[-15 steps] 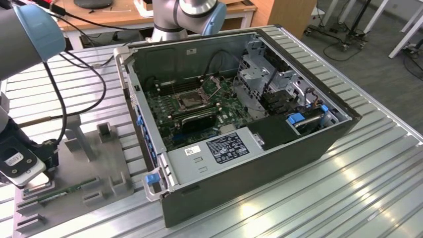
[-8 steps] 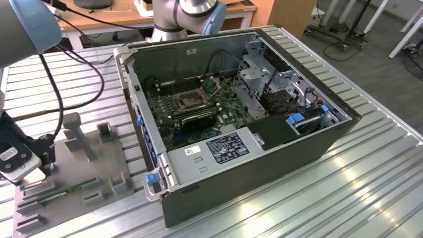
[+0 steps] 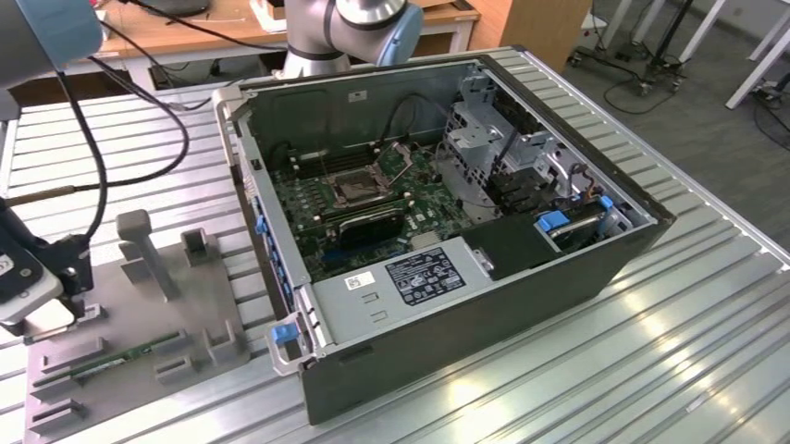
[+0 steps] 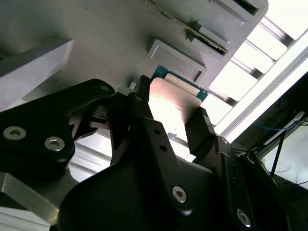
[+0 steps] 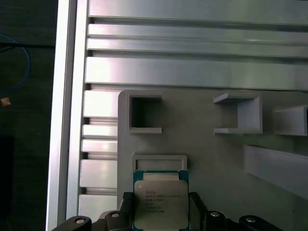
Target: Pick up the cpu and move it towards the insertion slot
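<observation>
Silver-topped, the cpu [image 5: 160, 199] is pinched by the tool [image 4: 172, 105] over a grey fixture plate [image 5: 207, 163]. The insertion slot [image 3: 355, 188] lies well apart, inside an open computer case [image 3: 519, 296] on the slatted metal tabletop [image 3: 691, 370].

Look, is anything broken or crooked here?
Nothing stands out. The cpu sits square in the end effector, not tilted. The case lies on its side with a panel off, which looks deliberate, and the socket inside shows no damage I can see.
</observation>
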Robot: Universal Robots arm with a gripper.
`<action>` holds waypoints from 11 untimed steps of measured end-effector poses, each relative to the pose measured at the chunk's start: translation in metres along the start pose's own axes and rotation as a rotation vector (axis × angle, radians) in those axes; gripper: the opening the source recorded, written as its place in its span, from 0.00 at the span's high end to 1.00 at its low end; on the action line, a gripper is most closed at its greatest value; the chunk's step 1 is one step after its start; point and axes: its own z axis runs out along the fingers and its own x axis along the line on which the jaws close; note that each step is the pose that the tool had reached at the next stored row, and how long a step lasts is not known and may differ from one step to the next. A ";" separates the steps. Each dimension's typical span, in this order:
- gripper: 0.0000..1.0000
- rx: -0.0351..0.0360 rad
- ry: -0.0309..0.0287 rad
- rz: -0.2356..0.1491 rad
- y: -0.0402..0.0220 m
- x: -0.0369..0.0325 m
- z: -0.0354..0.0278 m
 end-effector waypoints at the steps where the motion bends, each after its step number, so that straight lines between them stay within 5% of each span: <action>1: 0.46 0.0000 0.0000 0.000 0.0001 0.0000 -0.0032; 7: 0.46 0.0000 0.0001 0.000 0.0007 0.0000 -0.0187; 11: 0.46 -0.0001 -0.0002 0.000 0.0009 0.0000 -0.0234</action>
